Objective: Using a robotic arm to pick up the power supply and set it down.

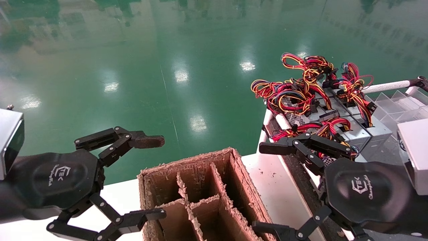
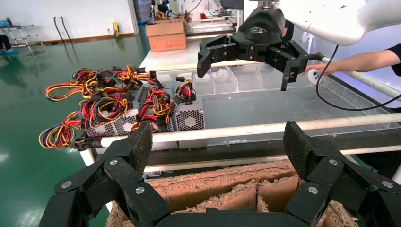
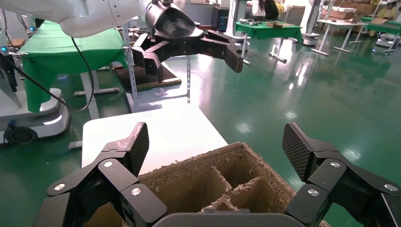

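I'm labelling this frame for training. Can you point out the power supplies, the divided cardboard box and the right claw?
power supplies (image 1: 359,134): head view, on a grey metal case top.
cardboard box (image 1: 190,160): head view, on its frayed far rim.
right claw (image 1: 262,189): head view, midway between its open fingertips.

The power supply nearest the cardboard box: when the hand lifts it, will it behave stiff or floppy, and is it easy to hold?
The power supply itself is a metal box, so it probably stays rigid. Its wire bundle looks loose and would likely dangle and may snag the neighbouring cables. The smooth metal sides could slip in the open right hand, so a firm grasp seems wise.
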### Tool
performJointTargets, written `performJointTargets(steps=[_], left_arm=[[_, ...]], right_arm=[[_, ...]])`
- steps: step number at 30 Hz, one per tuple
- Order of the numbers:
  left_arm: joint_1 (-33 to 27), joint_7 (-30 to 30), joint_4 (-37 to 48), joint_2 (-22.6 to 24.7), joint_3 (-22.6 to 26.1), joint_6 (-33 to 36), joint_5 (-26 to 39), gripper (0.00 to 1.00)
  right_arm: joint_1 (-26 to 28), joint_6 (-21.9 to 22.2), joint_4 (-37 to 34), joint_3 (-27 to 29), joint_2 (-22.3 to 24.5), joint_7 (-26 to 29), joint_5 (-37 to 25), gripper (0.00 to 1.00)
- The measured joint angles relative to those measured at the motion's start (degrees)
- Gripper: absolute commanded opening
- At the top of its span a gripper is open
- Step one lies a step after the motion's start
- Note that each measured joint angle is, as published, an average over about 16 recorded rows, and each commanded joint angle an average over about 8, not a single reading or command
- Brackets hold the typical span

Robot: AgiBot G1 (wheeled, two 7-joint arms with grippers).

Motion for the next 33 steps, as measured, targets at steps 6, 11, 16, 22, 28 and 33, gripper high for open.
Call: performJointTargets(steps=[6, 11, 16, 22, 28, 33], left_arm=[[0.0, 0.0, 0.0, 0.0, 0.0, 0.0, 0.0, 1.0], [0.0, 0.0, 0.0, 0.0, 0.0, 0.0, 0.0, 1.0], [0.0, 0.0, 0.0, 0.0, 0.0, 0.0, 0.0, 1.0], [0.0, 0.0, 0.0, 0.0, 0.0, 0.0, 0.0, 1.0], [0.0, 0.0, 0.0, 0.0, 0.0, 0.0, 0.0, 1.0], [0.0, 0.0, 0.0, 0.0, 0.0, 0.0, 0.0, 1.0]], right_arm=[[0.1, 0.0, -0.3, -0.1, 0.0, 0.0, 0.0, 1.0], [0.2, 0.0, -0.6, -0.3, 0.1, -0.1, 0.2, 1.0], [0.2, 0.0, -0.8, -0.4, 0.1, -0.1, 0.3, 1.0], [0.3, 0.0, -1.0, -0.5, 0.1, -0.1, 0.4, 1.0], [0.3, 0.0, -1.1, -0.5, 0.1, -0.2, 0.4, 1.0], [0.4, 0.0, -1.2, -0.6, 0.2, -0.2, 0.4, 1.0]])
